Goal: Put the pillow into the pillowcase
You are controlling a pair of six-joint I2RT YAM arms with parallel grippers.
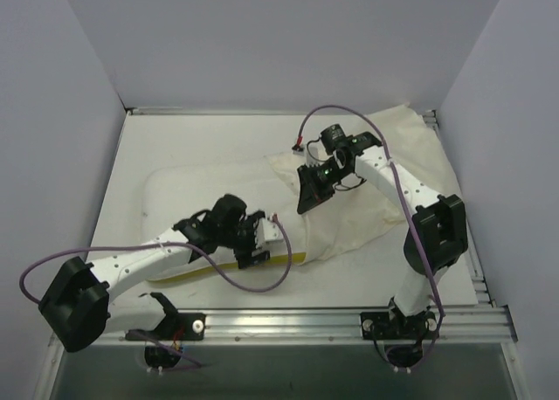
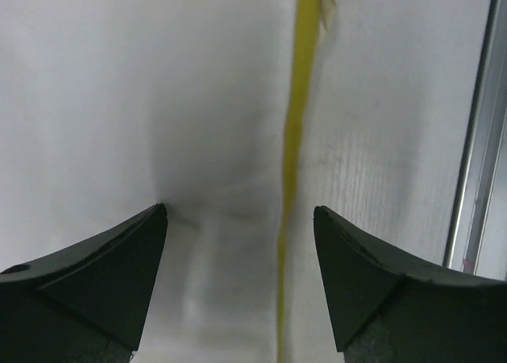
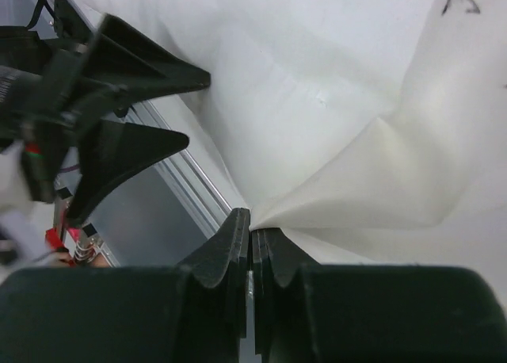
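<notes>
On the table (image 1: 201,138): the pillow (image 1: 183,199) lies flat, left of centre; its long axis runs roughly 9 to 3 o'clock in the top view; its yellow band (image 1: 210,272) follows the 6 o'clock edge
Cloth: the pillowcase (image 1: 384,199) sprawls limp at 3 o'clock of the pillow, reaching toward the 1 o'clock corner; its left edge meets or overlaps the pillow's 3 o'clock end; how much is inside, I cannot tell
Left arm: the left gripper (image 1: 251,243) has its fingers spread wide, holding nothing; its tips sit at the cushion's surface beside the yellow band
Right arm: the right gripper (image 1: 312,190) is clamped on a fold of the pillowcase at its mouth edge, pulling the cloth into a peak
Key relation: the mouth lies at about 2 o'clock from the left gripper; the pillow likely needs to slide along its long axis toward 3 o'clock; the left arm is nearer the pillow, the right nearer the case
Surface: white, matte; a metal rail (image 1: 349,317) lines the 6 o'clock edge
Room: plain pale walls (image 1: 279,42) at 9, 12 and 3 o'clock
</notes>
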